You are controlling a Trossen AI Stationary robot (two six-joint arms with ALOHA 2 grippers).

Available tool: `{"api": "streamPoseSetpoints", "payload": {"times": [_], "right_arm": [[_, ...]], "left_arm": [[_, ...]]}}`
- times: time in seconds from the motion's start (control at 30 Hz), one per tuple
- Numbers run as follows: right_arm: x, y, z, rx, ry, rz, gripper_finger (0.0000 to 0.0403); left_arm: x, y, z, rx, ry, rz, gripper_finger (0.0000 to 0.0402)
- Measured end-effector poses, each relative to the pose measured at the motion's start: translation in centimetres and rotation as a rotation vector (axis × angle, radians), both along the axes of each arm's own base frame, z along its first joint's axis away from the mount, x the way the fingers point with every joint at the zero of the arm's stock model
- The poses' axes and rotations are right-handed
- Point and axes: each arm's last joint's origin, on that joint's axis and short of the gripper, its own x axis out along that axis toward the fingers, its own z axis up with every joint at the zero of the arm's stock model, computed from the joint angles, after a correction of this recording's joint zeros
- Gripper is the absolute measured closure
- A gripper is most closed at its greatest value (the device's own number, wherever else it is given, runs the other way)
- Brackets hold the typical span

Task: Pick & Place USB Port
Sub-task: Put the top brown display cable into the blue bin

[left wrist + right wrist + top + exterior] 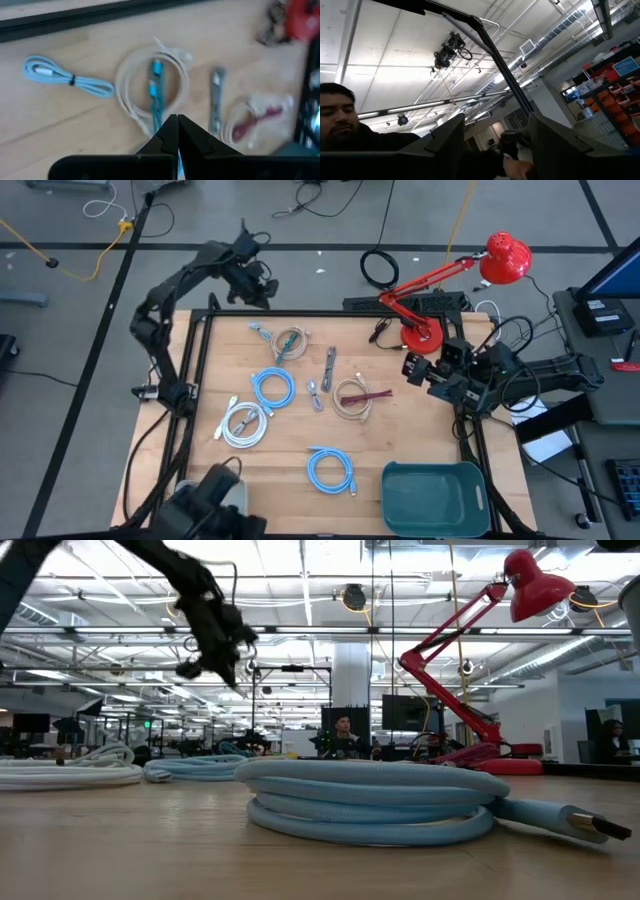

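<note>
Several coiled cables lie on the wooden table (390, 440). Among them are a beige coil with a teal cable across it (289, 343) (152, 85), a small light-blue bundle (261, 331) (65, 77), and a beige coil with a dark red cable (355, 396) (255, 120). A slim grey bundled cable, perhaps the USB port (329, 367) (216, 95), lies flat between the coils. My left gripper (250, 277) (177, 122) is shut, high over the table's far left corner; its fingertips hide the teal cable's near end. My right gripper (420, 370) (495, 140) is open, raised at the right edge and pointing up.
A red desk lamp (425, 330) stands at the far right. A teal bin (435, 495) sits at the near right corner. Light-blue coils (273, 387) (330, 468) and a white coil (243, 423) lie toward the near left. A person shows beyond the table (340, 120).
</note>
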Motion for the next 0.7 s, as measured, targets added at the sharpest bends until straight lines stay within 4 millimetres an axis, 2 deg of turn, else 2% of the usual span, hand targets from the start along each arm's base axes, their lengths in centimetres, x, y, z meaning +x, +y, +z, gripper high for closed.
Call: {"api": "streamPoseSetpoints", "payload": {"times": [0.1, 0.17, 0.23, 0.3, 0.37, 0.47, 0.6, 0.63, 0.7], "right_arm": [[0.2, 0.0, -0.3, -0.004, 0.040, -0.002, 0.0190], [0.4, 0.0, -0.6, -0.015, 0.072, -0.010, 0.0190], [0.7, 0.0, -0.9, -0.023, 0.110, -0.016, 0.0190], [0.9, 0.0, -1.3, -0.027, 0.148, -0.018, 0.0190], [1.1, 0.0, -1.5, -0.029, 0.175, -0.020, 0.0190], [1.3, 0.0, -1.7, -0.035, 0.192, -0.024, 0.0190], [1.4, 0.0, -1.9, -0.046, 0.203, -0.027, 0.0190], [1.4, 0.0, -1.9, -0.048, 0.202, -0.025, 0.0190], [1.4, 0.1, -1.8, -0.042, 0.205, -0.010, 0.0190]], "left_arm": [[-0.5, -2.0, 2.5, 0.116, 0.034, -0.043, 0.0398], [-1.1, -3.2, 3.7, 0.193, 0.135, -0.013, 0.0400], [-2.0, -4.1, 4.3, 0.234, 0.322, 0.141, 0.0398], [-2.8, -4.8, 4.4, 0.255, 0.500, 0.379, 0.0393], [-2.9, -5.2, 4.5, 0.236, 0.540, 0.660, 0.0388], [-0.9, -4.6, 3.9, 0.198, 0.325, 0.880, 0.0386], [4.5, -3.1, 2.1, 0.281, -0.069, 0.869, 0.0385], [5.6, -2.8, 1.3, 0.284, -0.125, 0.849, 0.0385], [7.0, -2.5, -1.0, 0.209, -0.114, 0.889, 0.0388]]}}
